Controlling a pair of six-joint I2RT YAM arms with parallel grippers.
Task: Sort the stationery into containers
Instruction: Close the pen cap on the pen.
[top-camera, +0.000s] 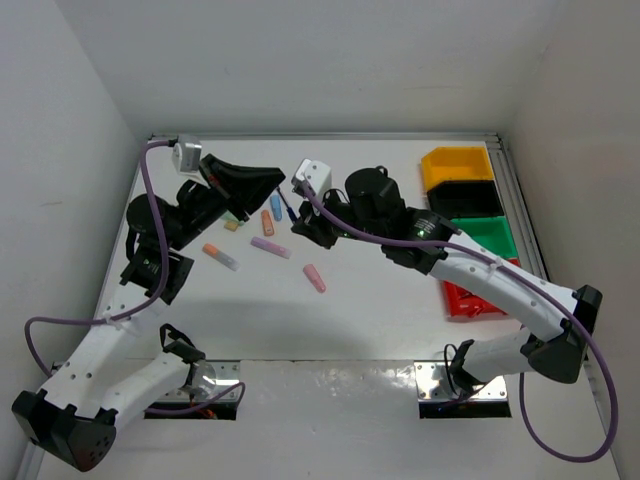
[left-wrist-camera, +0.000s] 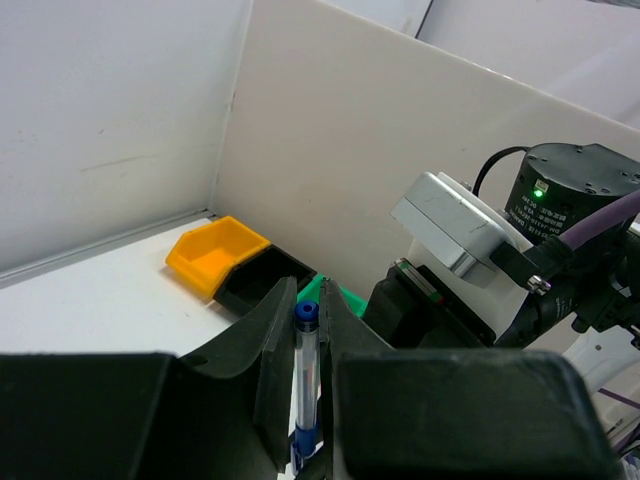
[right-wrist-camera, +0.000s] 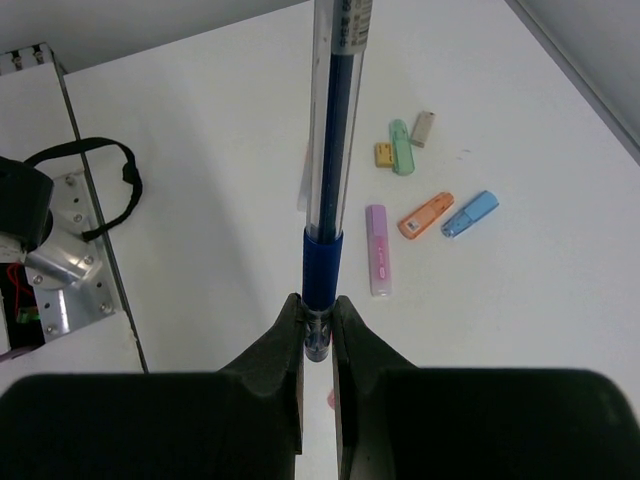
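Observation:
My left gripper (left-wrist-camera: 310, 295) is shut on a blue pen (left-wrist-camera: 306, 370) that hangs down toward the right gripper, blue end plug at the fingertips. In the top view this gripper (top-camera: 279, 180) hangs over the far middle of the table. My right gripper (right-wrist-camera: 318, 305) is shut on the tip end of a blue pen (right-wrist-camera: 330, 150) that stands up toward the left gripper. The right gripper (top-camera: 299, 222) sits close to the left one, with a blue pen (top-camera: 287, 207) showing between them. The yellow bin (top-camera: 455, 165), black bin (top-camera: 465, 200), green bin (top-camera: 487, 237) and red bin (top-camera: 468, 300) line the right edge.
Loose on the table are a lilac marker (top-camera: 270, 247), an orange one (top-camera: 267, 222), a pink one (top-camera: 314, 278) and an orange-and-white one (top-camera: 220, 257). The right wrist view also shows blue (right-wrist-camera: 470, 214) and green (right-wrist-camera: 401, 147) pieces. White walls enclose the table.

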